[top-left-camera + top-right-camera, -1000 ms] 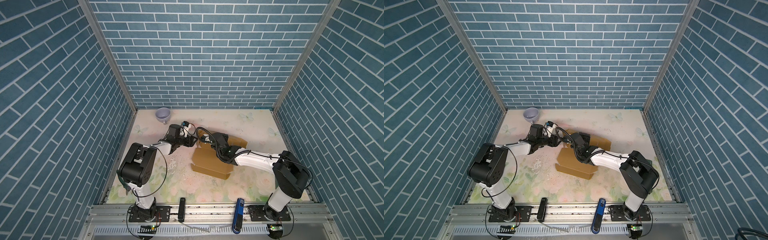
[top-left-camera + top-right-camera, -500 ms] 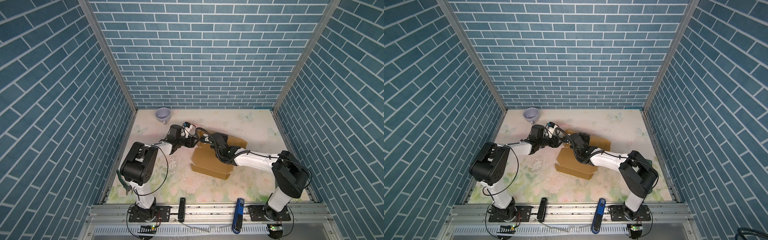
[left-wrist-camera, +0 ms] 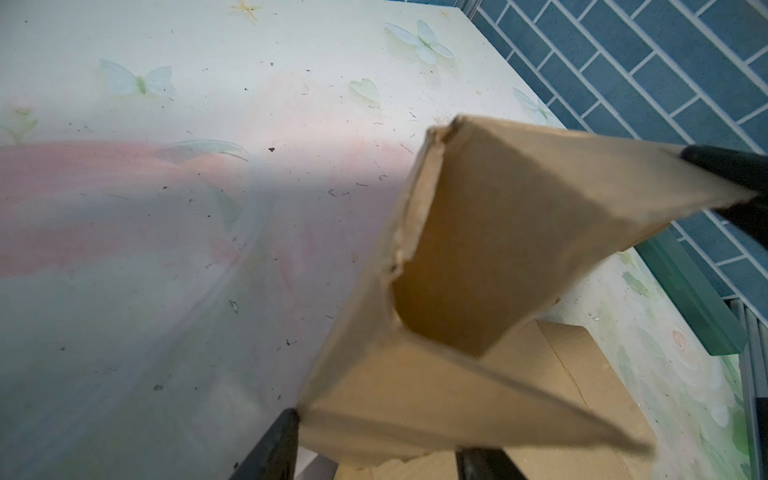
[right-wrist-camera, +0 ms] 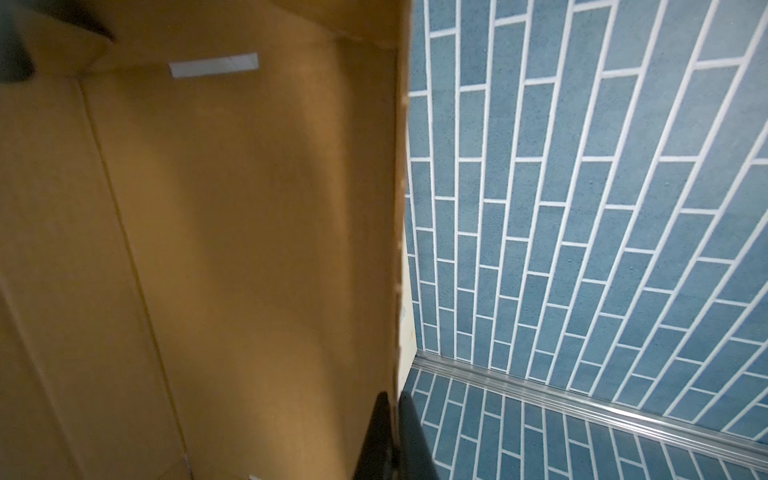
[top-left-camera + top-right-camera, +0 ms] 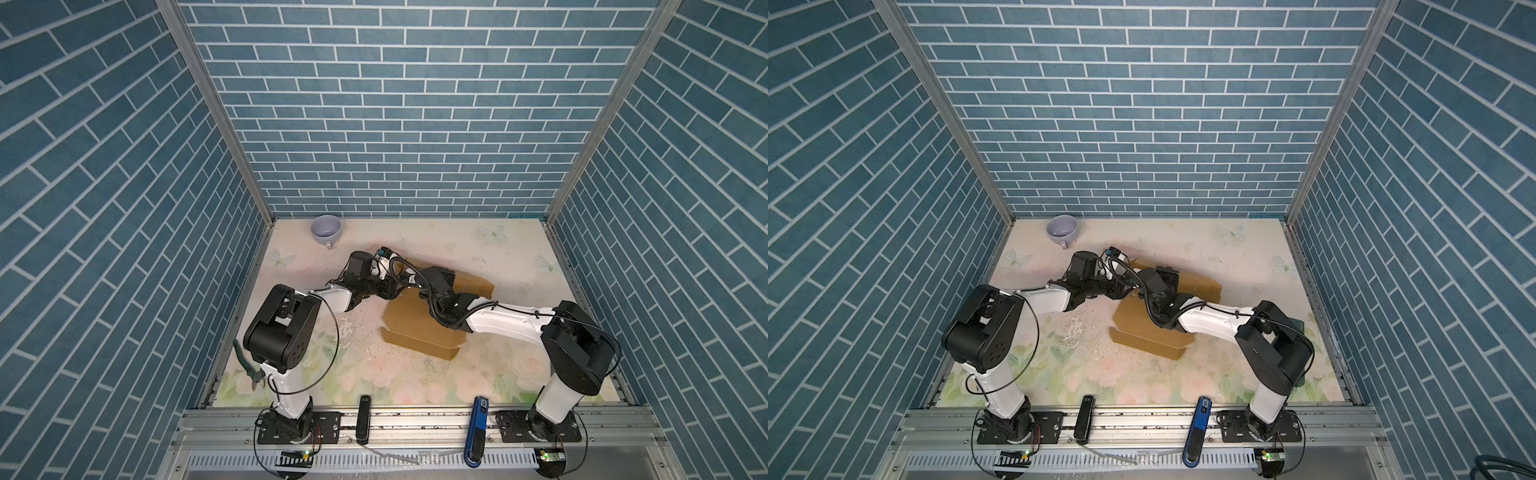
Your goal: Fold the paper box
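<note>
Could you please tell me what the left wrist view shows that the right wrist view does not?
Only the left wrist view: the floral table with its butterflies. Only the right wrist view: a slot in a cardboard panel. Both: the paper box, the blue brick wall, and the right gripper shut on the box's edge.
</note>
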### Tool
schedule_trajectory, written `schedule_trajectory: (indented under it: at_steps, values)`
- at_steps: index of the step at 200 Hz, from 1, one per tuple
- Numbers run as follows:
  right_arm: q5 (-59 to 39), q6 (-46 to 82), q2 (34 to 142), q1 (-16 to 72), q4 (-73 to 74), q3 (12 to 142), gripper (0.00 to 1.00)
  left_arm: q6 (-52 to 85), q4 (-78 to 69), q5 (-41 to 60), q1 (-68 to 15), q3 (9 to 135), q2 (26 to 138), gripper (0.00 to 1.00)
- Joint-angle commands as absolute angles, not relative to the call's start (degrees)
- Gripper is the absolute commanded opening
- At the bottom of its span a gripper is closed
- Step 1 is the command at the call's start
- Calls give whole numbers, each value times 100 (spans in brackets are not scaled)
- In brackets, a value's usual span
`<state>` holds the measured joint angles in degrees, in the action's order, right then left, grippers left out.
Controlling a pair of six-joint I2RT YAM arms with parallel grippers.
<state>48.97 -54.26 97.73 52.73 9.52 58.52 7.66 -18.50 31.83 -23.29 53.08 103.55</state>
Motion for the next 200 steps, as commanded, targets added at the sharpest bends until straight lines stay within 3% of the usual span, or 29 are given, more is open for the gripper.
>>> schedule_trajectory:
  at_steps: [1,103,200]
  values:
    - [4886,-5318,9917,5357,891,5660,0,702,-1908,3261,-2360,5291,10258,58]
    - [4940,-5194,9824,5396,872,5615,0,724,-1934,3366,-2391,5153,9930,49]
    - [4957,-5076,9732,5399,779,5598,0,601,-1847,3015,-2199,4791,9547,55]
